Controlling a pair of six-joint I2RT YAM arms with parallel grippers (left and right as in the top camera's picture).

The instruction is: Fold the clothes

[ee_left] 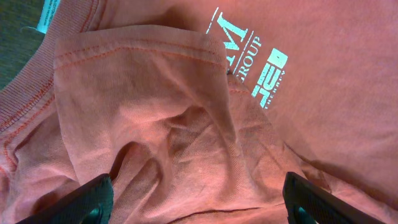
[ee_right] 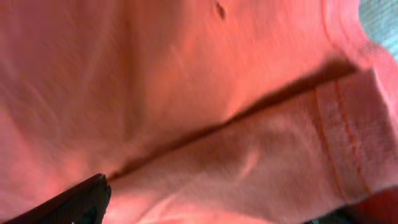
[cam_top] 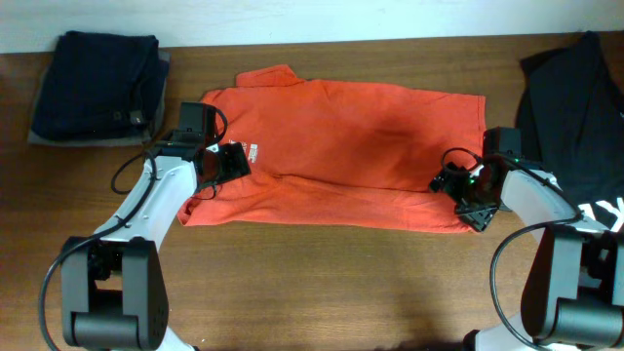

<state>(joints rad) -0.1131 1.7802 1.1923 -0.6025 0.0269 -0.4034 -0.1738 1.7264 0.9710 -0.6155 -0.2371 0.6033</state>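
Observation:
The red-orange T-shirt (cam_top: 351, 146) lies spread across the table, its front long edge folded over. White lettering (cam_top: 252, 153) shows near its left end, and close up (ee_left: 249, 56) in the left wrist view. My left gripper (cam_top: 226, 164) hovers low over the bunched sleeve and collar area (ee_left: 155, 124). It is open (ee_left: 199, 205), with wide-set fingers (ee_left: 87, 202) standing either side of wrinkled cloth. My right gripper (cam_top: 458, 185) is at the shirt's front right end, over the folded layer (ee_right: 261, 168). It is open (ee_right: 205, 214); one finger (ee_right: 74, 205) shows, the other barely.
A stack of dark navy folded garments (cam_top: 93, 88) sits at the back left corner. A black T-shirt (cam_top: 570, 107) with white letters (cam_top: 604, 210) lies at the right edge, close behind my right arm. Bare wooden table (cam_top: 331, 283) runs along the front.

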